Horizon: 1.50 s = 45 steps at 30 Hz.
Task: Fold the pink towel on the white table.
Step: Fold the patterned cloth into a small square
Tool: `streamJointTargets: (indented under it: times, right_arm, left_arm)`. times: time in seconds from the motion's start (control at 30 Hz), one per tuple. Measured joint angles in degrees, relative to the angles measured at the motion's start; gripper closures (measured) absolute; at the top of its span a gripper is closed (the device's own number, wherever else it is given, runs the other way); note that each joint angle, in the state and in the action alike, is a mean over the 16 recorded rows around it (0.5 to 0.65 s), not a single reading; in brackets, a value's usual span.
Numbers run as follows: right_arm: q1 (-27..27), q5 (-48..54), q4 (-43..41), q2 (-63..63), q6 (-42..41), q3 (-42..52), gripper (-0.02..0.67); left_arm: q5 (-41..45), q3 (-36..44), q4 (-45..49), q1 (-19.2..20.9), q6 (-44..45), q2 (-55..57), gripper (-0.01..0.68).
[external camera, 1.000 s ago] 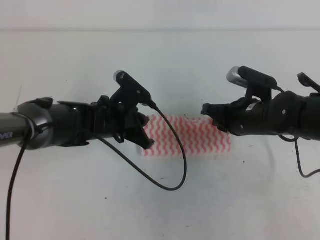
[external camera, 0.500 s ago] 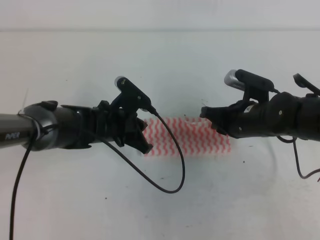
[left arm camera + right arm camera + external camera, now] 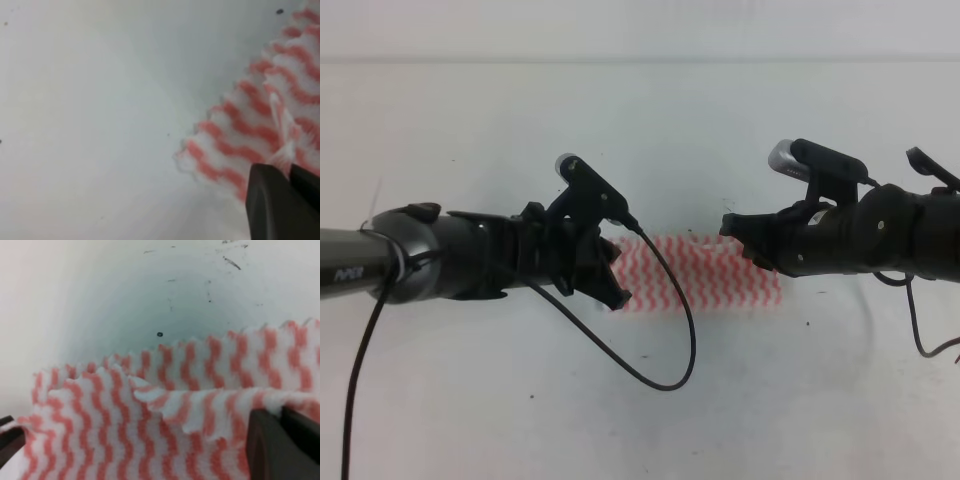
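At the middle of the white table [image 3: 470, 400], both arms hold the pink towel [image 3: 715, 285] by its ends.

The left gripper [image 3: 282, 175] is closed on a pinch of cloth near the towel's left edge, and the right gripper [image 3: 280, 437] is clamped on a raised upper layer at the right end, which I judge is meant to carry one end over the other. Bare tabletop lies all around, leaving free room to swing the fold across.
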Motion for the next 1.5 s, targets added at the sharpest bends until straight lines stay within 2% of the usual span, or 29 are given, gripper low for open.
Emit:
streamJointTargets:
  times: [1.5]
  right_arm:
    - [0.0,-1.4,-0.6,0.0,0.0,0.0,0.666]
  left_arm:
    - [-0.6,0.0,0.0,-0.1,0.1,0.0,0.676]
